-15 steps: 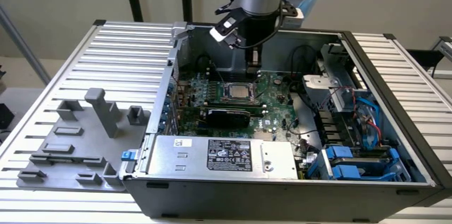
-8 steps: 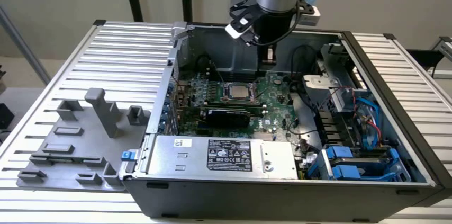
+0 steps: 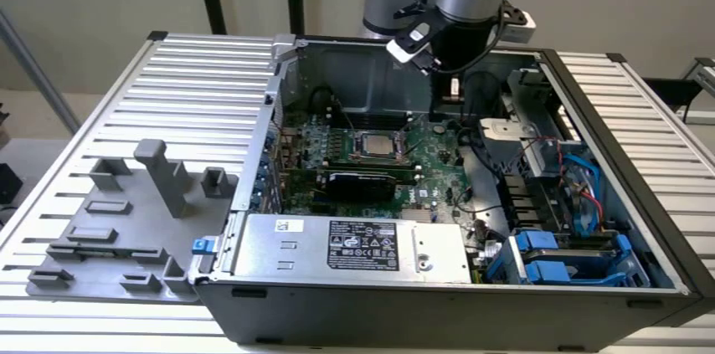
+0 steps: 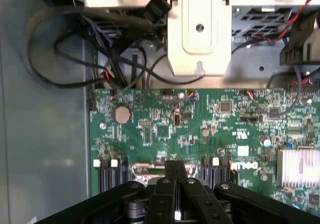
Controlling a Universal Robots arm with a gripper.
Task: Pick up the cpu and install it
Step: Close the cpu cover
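The cpu (image 3: 376,146) is a dull silver square lying flat inside the metal-framed socket in the middle of the green motherboard (image 3: 430,149). My gripper (image 3: 444,107) hangs from the arm above the board's far side, up and toward the exterior view's right of the cpu, apart from it. In the wrist view the gripper (image 4: 175,168) has its black fingers (image 4: 186,189) pressed together with nothing between them. They hover over the motherboard (image 4: 165,129) near a metal frame edge (image 4: 145,170).
The open computer case (image 3: 581,111) holds a grey power supply (image 3: 357,247) with a black label at the front, blue drive brackets (image 3: 558,258) and loose cables (image 4: 75,59). A grey parts fixture (image 3: 123,220) sits on the slatted table at the exterior view's left.
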